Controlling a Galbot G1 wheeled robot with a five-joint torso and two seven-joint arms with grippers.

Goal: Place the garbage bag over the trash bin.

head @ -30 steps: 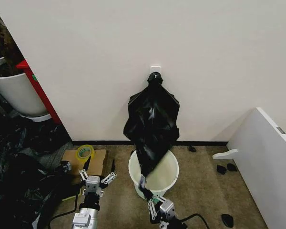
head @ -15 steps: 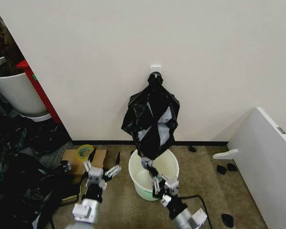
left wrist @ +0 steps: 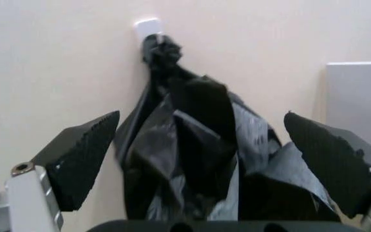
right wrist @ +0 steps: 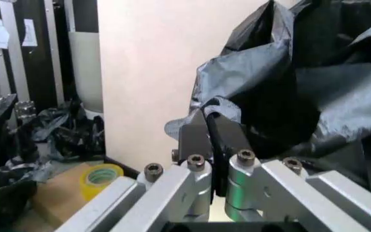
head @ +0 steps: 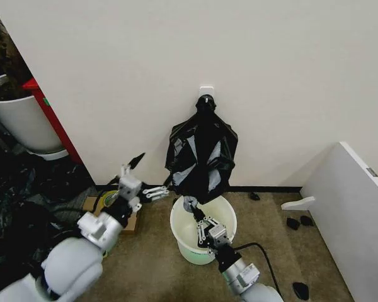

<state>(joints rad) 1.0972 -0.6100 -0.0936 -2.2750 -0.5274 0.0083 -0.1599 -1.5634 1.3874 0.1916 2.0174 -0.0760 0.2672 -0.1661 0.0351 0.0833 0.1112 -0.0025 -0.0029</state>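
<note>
Garbage bag point(head: 200, 157) hanging from a white wall hook point(head: 205, 92), its lower end bunched just above the trash bin point(head: 203, 230), which stands on the carpet against the wall. Right claw point(head: 193, 207), over the bin's mouth, is clamped on the bag's lower tip, fingers point(right wrist: 205, 133) pressed together on a fold of plastic. Left claw point(head: 152, 176), fingers spread apart, is raised beside the bag's left edge, not touching it. Nearby: yellow tape roll point(head: 111, 199) on a cardboard box point(head: 131, 220), a heap of black plastic point(head: 16, 220), a larger white tub point(head: 19, 119) and a white panel point(head: 353, 214) to the right.
</note>
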